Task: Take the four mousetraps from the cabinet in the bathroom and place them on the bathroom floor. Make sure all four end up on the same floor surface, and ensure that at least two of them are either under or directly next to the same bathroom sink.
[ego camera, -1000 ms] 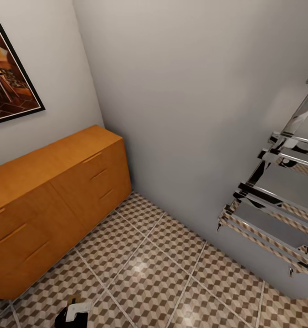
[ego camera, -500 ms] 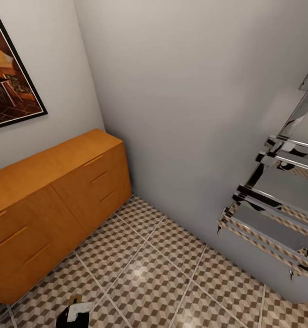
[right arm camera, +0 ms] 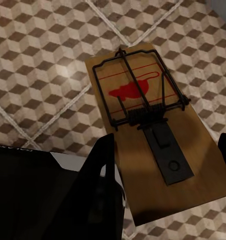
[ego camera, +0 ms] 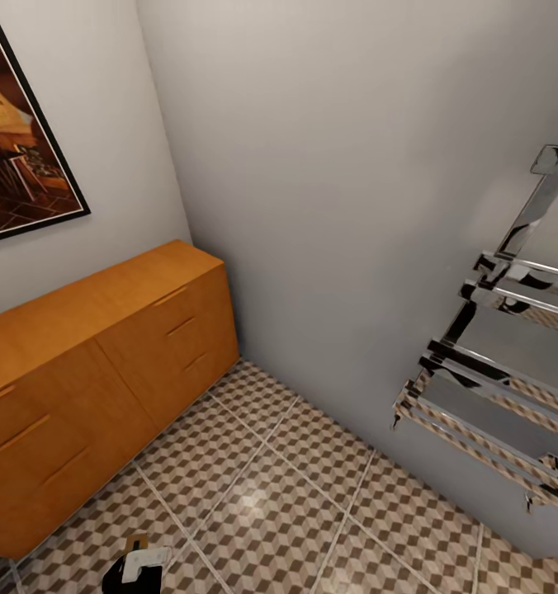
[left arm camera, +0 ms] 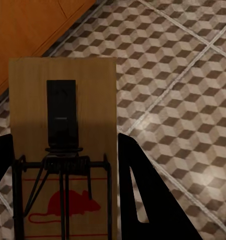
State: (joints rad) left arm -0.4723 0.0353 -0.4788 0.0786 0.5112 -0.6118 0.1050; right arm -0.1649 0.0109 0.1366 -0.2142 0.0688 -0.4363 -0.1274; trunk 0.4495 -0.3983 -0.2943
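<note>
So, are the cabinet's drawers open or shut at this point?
Shut. In the head view every drawer front on the cabinet sits flush, the slim bar handles in line, with no drawer pulled out.

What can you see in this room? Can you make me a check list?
Surface: tiled floor, cube pattern.
Job's things: a mousetrap between the left jaws; another mousetrap between the right jaws. Cabinet against the wall, drawers shut.
Clutter: nothing seen.
Grippers: left gripper and right gripper each hold a trap above the floor.
Cables: nothing seen.
Surroundings: framed picture, grey walls, chrome rack.
</note>
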